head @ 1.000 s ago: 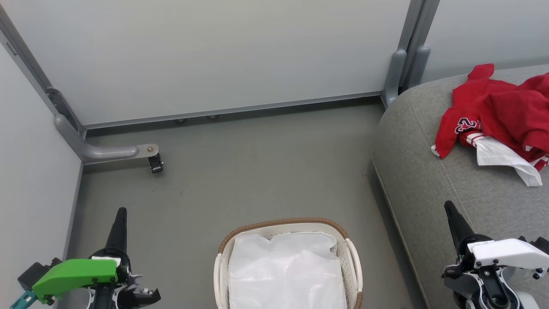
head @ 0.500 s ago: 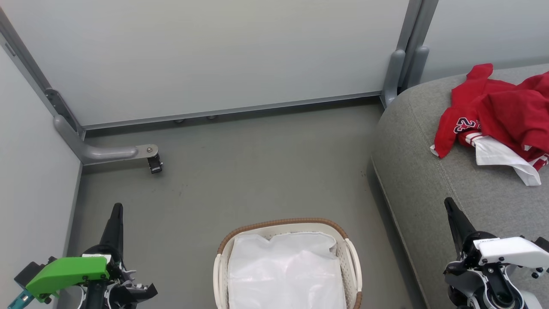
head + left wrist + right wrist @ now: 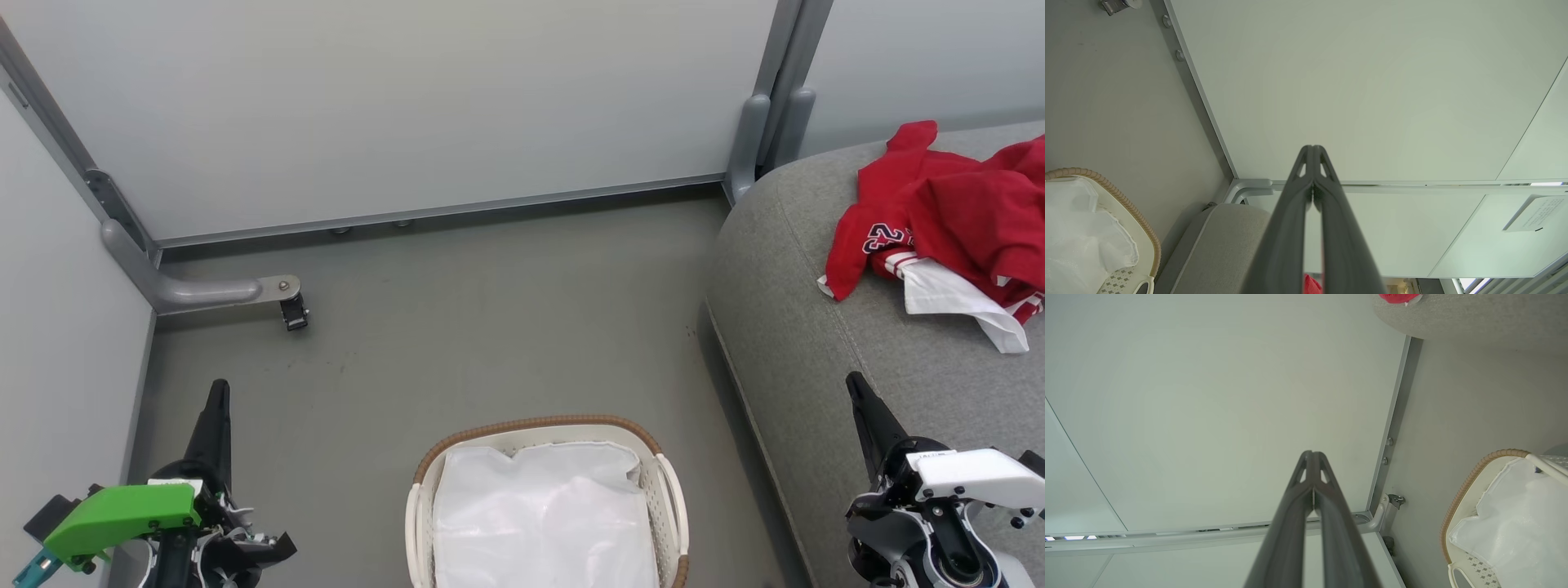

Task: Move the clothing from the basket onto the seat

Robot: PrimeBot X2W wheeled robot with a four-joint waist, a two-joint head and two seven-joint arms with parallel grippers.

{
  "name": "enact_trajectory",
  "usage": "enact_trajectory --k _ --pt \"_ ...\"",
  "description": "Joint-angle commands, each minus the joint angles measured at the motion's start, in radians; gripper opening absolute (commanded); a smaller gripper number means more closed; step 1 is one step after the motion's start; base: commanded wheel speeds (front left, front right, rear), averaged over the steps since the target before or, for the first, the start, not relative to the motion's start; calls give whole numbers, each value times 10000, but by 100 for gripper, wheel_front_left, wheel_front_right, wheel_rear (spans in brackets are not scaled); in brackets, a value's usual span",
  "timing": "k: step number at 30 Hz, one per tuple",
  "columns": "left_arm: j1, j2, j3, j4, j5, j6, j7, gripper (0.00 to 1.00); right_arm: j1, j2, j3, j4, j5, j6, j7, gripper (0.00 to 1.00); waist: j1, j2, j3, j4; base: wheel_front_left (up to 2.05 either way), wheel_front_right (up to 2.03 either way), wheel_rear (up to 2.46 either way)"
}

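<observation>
Two pale grey partition panels (image 3: 408, 106) meet at the far left corner of the smooth grey floor (image 3: 490, 327), where a curved grey metal foot (image 3: 220, 291) juts out to the right over the floor. Between that foot and the large grey fabric-upholstered seat (image 3: 816, 343), whose rounded, seamed edge bounds the floor on the right, a broad stretch of floor lies open. The small oval white perforated plastic basket (image 3: 539, 424), brown woven rim on top, stands at the floor's near edge, close beside the seat's rounded edge but apart from it, with a crumpled white cloth liner (image 3: 543, 514) inside. The bright red, white-trimmed jersey-like clothing (image 3: 955, 212) lies bunched on the seat toward its far right edge, well apart from the basket, a dark number print showing on its left side.

The left gripper (image 3: 217, 392) hangs over the floor's near left corner, well left of the basket, its two long dark fingers pressed together on nothing. The right gripper (image 3: 856, 385) shows against the seat's near part, just inside its rounded edge, clenched likewise and empty, well short of the clothing.
</observation>
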Motion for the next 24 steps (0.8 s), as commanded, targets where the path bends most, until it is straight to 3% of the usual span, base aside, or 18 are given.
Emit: enact_trajectory --k 1,24 --pt "-100 24 47 -10 -25 -61 44 0 -79 -59 -22 -43 37 -3 30 0 0 0 0 0 0 0 0" --pt "-104 3 71 -9 10 -54 53 0 -79 -58 -21 -42 38 -3 29 0 0 0 0 0 0 0 0"
